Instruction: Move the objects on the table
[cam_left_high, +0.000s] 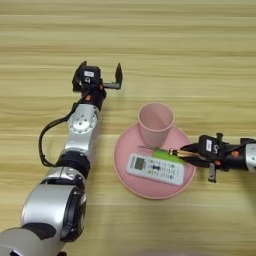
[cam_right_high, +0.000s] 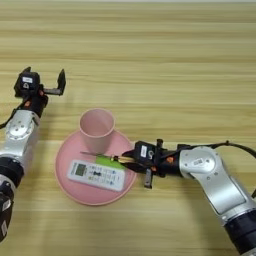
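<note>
Nearest the camera, a white remote control (cam_left_high: 155, 169) is seen lying flat on the near part of a wide pink plate (cam_left_high: 125, 150). It is laid slantwise, with its small screen at the left end.

Just behind the remote, a flat bright-green block (cam_left_high: 166, 155) is laid on the plate, and only a strip of it can be seen. A thin screwdriver (cam_right_high: 102, 155) is laid across the plate just above the green block, with its metal tip pointing left, close to the foot of the cup. Its orange-yellow handle is at the right, at the plate's right edge.

A pale pink cup (cam_left_high: 155, 122) is stood upright on the far part of the plate, with its mouth facing up.

The right gripper (cam_right_high: 131, 160) is reached in from the right, low over the plate's right edge. Its black fingers are closed around the screwdriver's handle.

The left gripper (cam_left_high: 100, 76) is held out over the wooden table (cam_left_high: 200, 60), far to the left of the plate and well apart from all the things. Its two fingers are spread wide, and nothing is held between them.
</note>
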